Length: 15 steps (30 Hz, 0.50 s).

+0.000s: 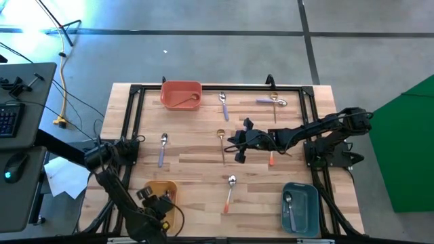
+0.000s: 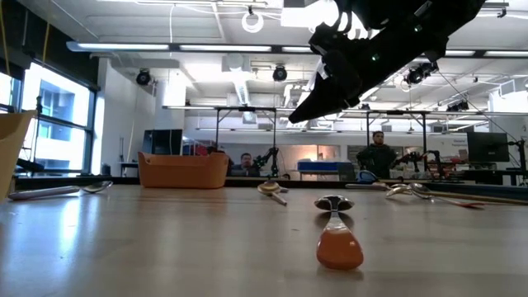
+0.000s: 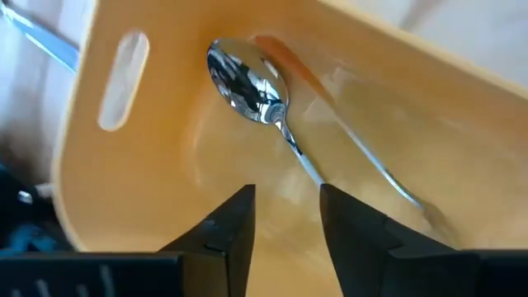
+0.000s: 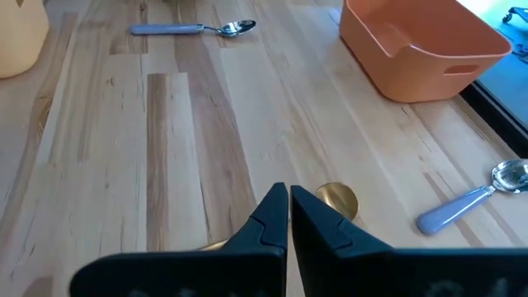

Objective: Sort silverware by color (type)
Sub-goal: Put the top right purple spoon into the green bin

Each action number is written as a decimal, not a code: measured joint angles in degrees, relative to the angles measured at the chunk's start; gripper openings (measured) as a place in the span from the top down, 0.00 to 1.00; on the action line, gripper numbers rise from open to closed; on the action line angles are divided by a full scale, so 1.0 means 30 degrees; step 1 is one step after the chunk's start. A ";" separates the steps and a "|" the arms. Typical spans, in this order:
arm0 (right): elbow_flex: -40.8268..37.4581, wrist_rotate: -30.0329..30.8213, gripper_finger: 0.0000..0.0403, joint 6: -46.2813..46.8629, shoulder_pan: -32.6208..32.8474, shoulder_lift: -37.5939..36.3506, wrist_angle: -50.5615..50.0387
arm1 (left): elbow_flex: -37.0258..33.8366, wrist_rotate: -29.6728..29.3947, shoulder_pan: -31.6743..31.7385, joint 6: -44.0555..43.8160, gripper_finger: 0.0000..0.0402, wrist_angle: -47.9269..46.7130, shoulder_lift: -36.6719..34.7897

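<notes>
R gripper (image 1: 239, 150) hovers mid-table just beside the gold spoon (image 1: 221, 144), jaws nearly shut on nothing; bowl shows past its tips in wrist view; to grab well, open first, straddle the thin handle, drop low, then pinch; L gripper (image 3: 285, 231) moves over yellow bin (image 1: 169, 196), jaws apart, empty; other spoons lie scattered.

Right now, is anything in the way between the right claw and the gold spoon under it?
No. The right gripper hangs just above the gold spoon mid-table, fingers nearly together, with nothing visible between them.
</notes>
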 joint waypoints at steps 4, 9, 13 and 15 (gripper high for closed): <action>0.0000 -0.0052 1.00 -0.0171 -0.0029 0.0000 0.0027 | 0.1613 0.0671 0.0233 0.2053 0.67 -0.1690 -0.0029; 0.0000 -0.1435 1.00 -0.0589 -0.0420 0.0000 0.0294 | 0.2881 0.0091 0.0298 0.4553 0.73 -0.2840 -0.0669; 0.0000 -0.1908 1.00 -0.1251 -0.0678 -0.0007 0.0597 | 0.2718 -0.2495 0.0552 0.5519 0.80 -0.2585 -0.2125; 0.0000 -0.1915 1.00 -0.1607 -0.0761 -0.0007 0.0604 | 0.2336 -0.4092 0.0862 0.5982 0.85 -0.2070 -0.2986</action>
